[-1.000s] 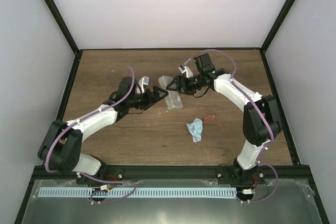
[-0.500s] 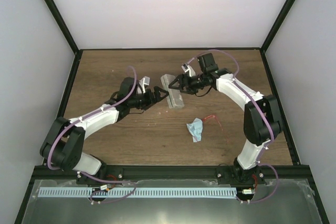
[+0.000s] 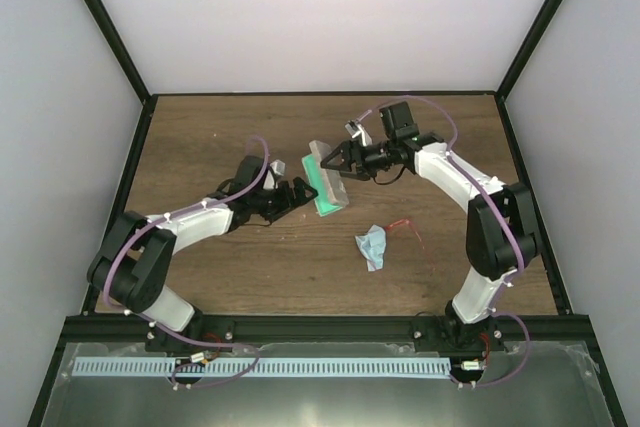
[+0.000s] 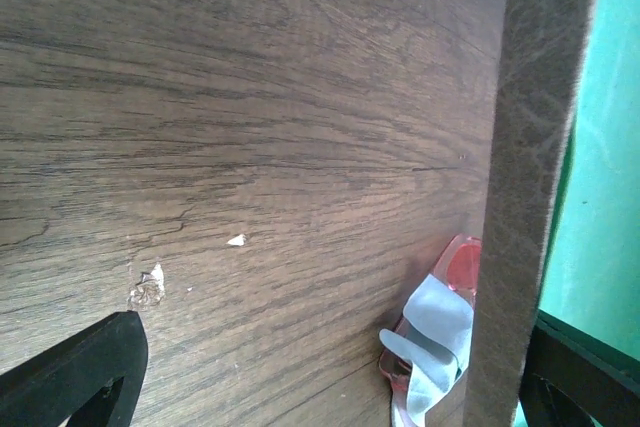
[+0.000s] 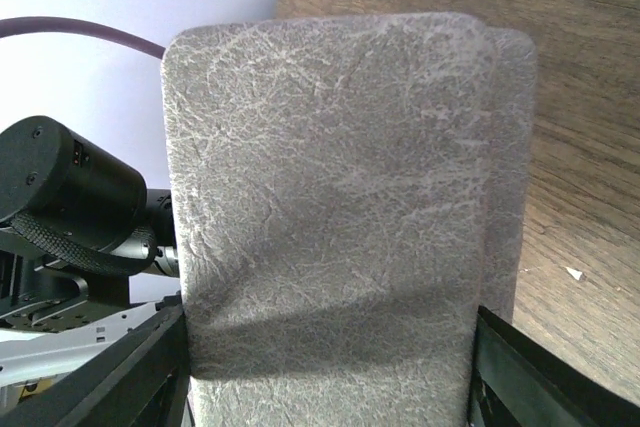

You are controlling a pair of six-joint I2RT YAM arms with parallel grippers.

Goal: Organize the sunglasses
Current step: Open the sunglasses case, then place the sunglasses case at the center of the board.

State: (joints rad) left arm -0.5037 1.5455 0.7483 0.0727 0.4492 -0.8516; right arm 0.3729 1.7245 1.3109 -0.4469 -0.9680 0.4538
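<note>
At centre of the top view, a flat grey rectangular case with green lining is held tilted above the brown wooden table, lining to the left. The right gripper reaches in from the upper right and pinches the grey upper end of the case. The left gripper comes from the left, jaws spread wide, at the case's left edge; contact cannot be told. The small sunglasses with a thin red wire frame lie on the table at lower right of centre, just right of a crumpled light-blue cloth, well apart from both grippers.

Left wrist view: bare table fills the left. The grey edge of the case runs top to bottom at right, with green lining beyond. The left gripper is open, one black fingertip at lower left, the other at lower right past the grey edge.

Right wrist view: the textured grey case fills the centre, clamped by the right gripper, whose fingers are at both lower corners.
</note>
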